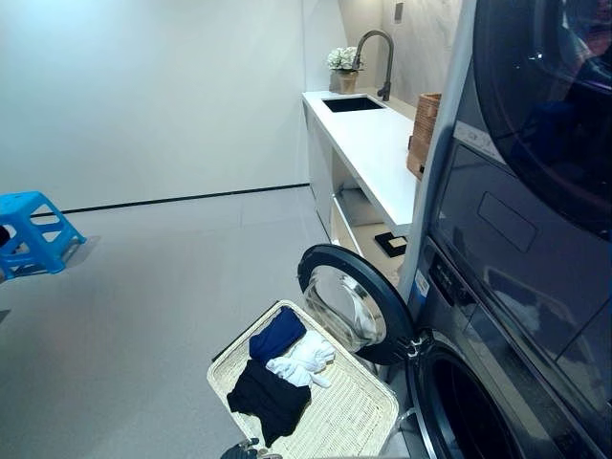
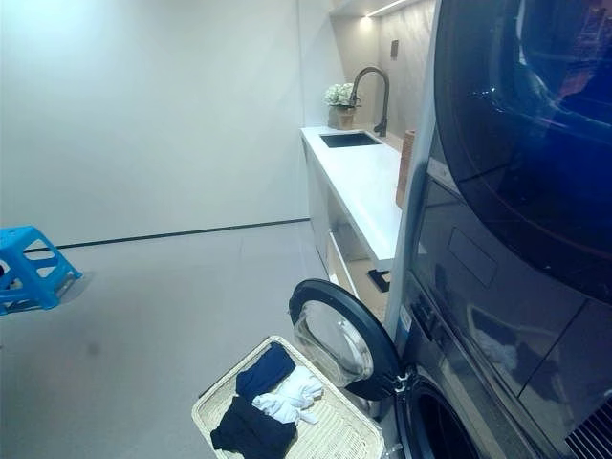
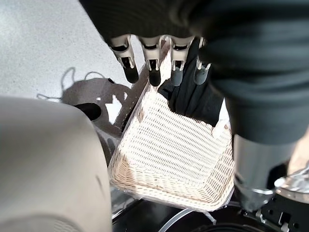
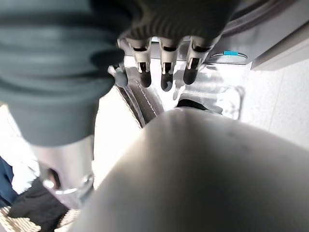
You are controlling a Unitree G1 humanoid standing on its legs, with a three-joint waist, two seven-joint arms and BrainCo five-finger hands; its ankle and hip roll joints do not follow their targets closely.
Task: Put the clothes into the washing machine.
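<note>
A pale wicker basket (image 1: 359, 421) is held up off the floor in front of the washing machine (image 1: 497, 316). It holds a dark blue cloth (image 1: 277, 335), a white cloth (image 1: 304, 358) and a black cloth (image 1: 268, 400). The machine's round door (image 1: 352, 301) stands open over the basket's far end, beside the dark drum opening (image 1: 459, 411). My left hand (image 3: 153, 67) hangs open above the basket (image 3: 178, 145), near the black cloth (image 3: 193, 99), holding nothing. My right hand (image 4: 165, 67) is open and empty close to the machine's front.
A blue plastic stool (image 1: 33, 234) stands on the grey floor at the far left. Behind the machine a white counter (image 1: 368, 143) runs along the wall, carrying a sink, a tap (image 1: 378, 57), a flower pot (image 1: 344, 67) and a brown wicker box (image 1: 423, 134).
</note>
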